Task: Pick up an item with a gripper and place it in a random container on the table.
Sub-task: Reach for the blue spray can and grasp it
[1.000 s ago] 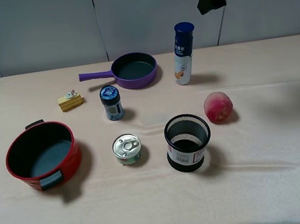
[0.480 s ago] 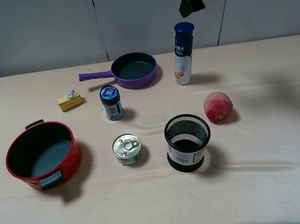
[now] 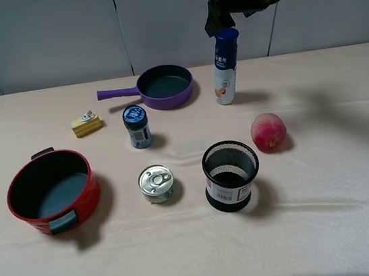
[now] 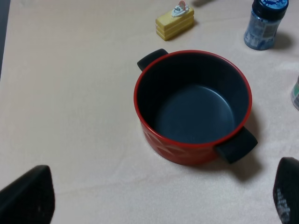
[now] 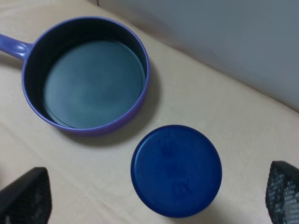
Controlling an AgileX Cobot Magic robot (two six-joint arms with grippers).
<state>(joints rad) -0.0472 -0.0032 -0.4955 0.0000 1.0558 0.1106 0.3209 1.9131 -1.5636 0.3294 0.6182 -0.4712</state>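
Right gripper point(image 3: 215, 19) shifted left and lower, now hovering just above the bottle point(image 3: 226, 71).
Left gripper point(image 4: 156, 199) spread wide over the red pot point(image 3: 52, 189), front left on the table point(image 3: 359, 224). Purple pan point(image 3: 164, 86) stands just left of the bottle, which is upright at the back: white, dark blue cap, orange fruit picture. Right jaws gape wide, clear of the cap. Right arm cut off by the upper edge; print unreadable.

purple pan point(image 3: 165, 86) at the back; cake point(image 3: 87, 123), jar point(image 3: 137, 126), can point(image 3: 156, 183), mesh cup point(image 3: 231, 175) and peach point(image 3: 269, 131) stand apart.

Bottle cap point(image 5: 176, 170) between spread fingers point(image 5: 25, 196)
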